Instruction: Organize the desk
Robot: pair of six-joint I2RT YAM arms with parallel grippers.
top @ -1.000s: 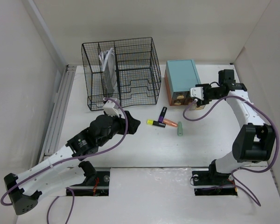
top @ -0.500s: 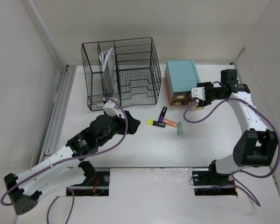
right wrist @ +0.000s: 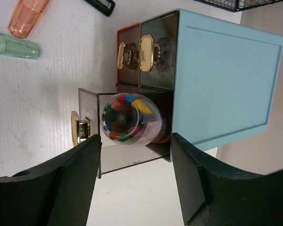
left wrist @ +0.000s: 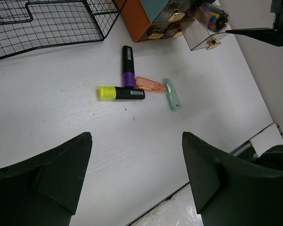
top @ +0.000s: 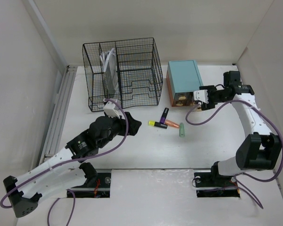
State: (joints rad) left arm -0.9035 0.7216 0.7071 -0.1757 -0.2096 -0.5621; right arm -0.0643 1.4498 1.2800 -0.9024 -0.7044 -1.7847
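The counter [top: 141,155] is recorded as a broad, flat, white matte surface with a faint grain seen in the left wrist view. It runs from the arm bases at the near edge to the back wall and is enclosed by white walls.

At the back left a black wire basket [top: 122,75] is stood, with white papers [top: 108,63] held upright in one compartment. To its right a teal drawer box [top: 184,77] with an orange front is placed. One drawer [right wrist: 108,157] is pulled out, and a clear jar [right wrist: 129,120] with multicoloured contents is seen in it.

Near the centre, four small items are grouped closely: a yellow-capped highlighter [left wrist: 120,92], a purple marker [left wrist: 128,66], an orange pen [left wrist: 150,84] and a pale green tube [left wrist: 171,94].

The left fingers [left wrist: 56,179] are held spread wide above the bare surface, grasping nothing. The right fingers [right wrist: 61,179] are parted just in front of the open drawer, with the jar not gripped.
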